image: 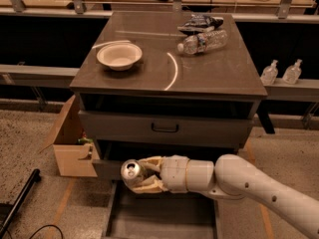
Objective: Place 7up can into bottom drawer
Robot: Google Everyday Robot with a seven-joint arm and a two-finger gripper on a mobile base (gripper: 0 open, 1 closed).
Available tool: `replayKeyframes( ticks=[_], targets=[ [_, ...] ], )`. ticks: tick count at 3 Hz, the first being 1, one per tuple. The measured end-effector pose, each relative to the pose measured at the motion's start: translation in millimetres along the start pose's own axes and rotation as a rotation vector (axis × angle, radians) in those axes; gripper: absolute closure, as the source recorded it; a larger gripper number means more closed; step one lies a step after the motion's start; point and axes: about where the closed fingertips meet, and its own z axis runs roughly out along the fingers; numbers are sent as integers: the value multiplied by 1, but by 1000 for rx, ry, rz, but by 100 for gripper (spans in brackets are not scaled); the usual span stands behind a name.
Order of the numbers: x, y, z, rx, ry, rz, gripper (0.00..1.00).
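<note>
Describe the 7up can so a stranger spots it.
Start at the grey cabinet; its bottom drawer is pulled open. Above it, the gripper has its jaws shut on the 7up can, silver top facing us. Unlike the clear bottle on top, it is metal.
</note>
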Motion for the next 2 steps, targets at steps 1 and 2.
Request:
replayKeyframes(
  ticks=[1, 2],
  targets=[
    [65, 28, 16, -25, 52, -23, 100],
    [128, 49, 35, -25, 74, -36, 100]
  ],
)
